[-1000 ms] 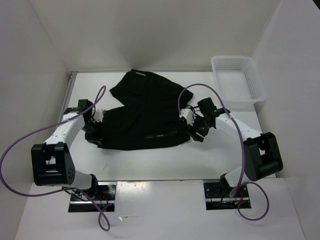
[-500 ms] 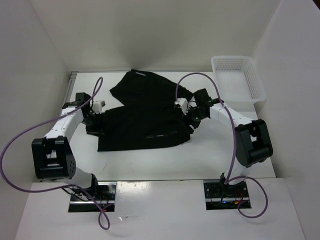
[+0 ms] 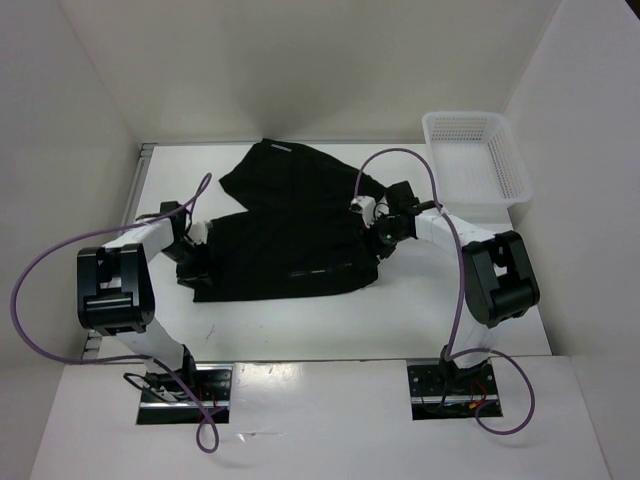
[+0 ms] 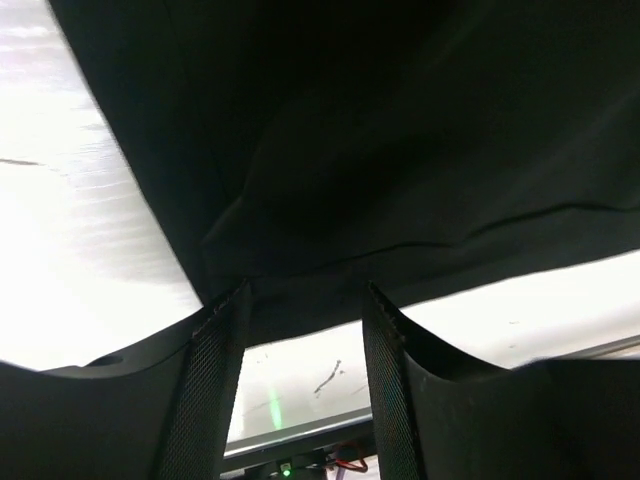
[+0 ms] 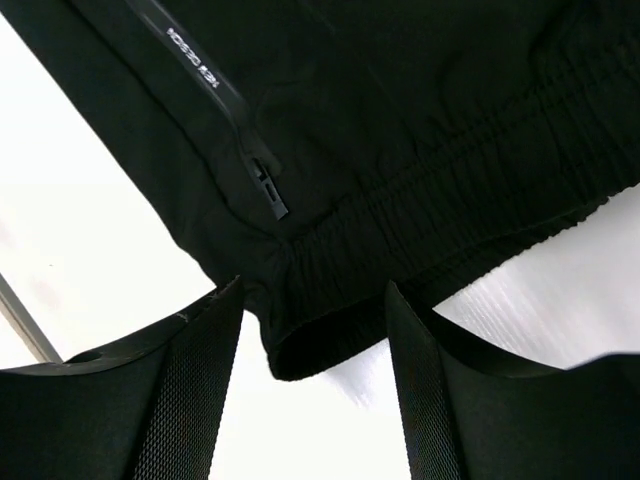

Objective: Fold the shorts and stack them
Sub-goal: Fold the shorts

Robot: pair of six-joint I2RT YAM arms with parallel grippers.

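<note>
The black shorts (image 3: 285, 225) lie across the middle of the table, partly folded over themselves, with a pale waistband mark at the far edge. My left gripper (image 3: 193, 247) is at their left edge. In the left wrist view it (image 4: 303, 300) stands open, the hem (image 4: 300, 315) lying between the fingertips without being pinched. My right gripper (image 3: 381, 233) is at the shorts' right edge. It (image 5: 312, 300) is open too, and the gathered elastic waistband corner (image 5: 320, 330) reaches in between its fingers (image 5: 200, 390), beside a zip pocket (image 5: 262, 180).
A white mesh basket (image 3: 476, 160) stands at the back right corner. White walls close in the table on the left, back and right. Purple cables loop from both arms. Bare white table shows in front of the shorts.
My left gripper has opened and come down to the shorts' left edge, its arm drawing in. My right gripper has shifted left onto the waistband corner and narrowed a little.
</note>
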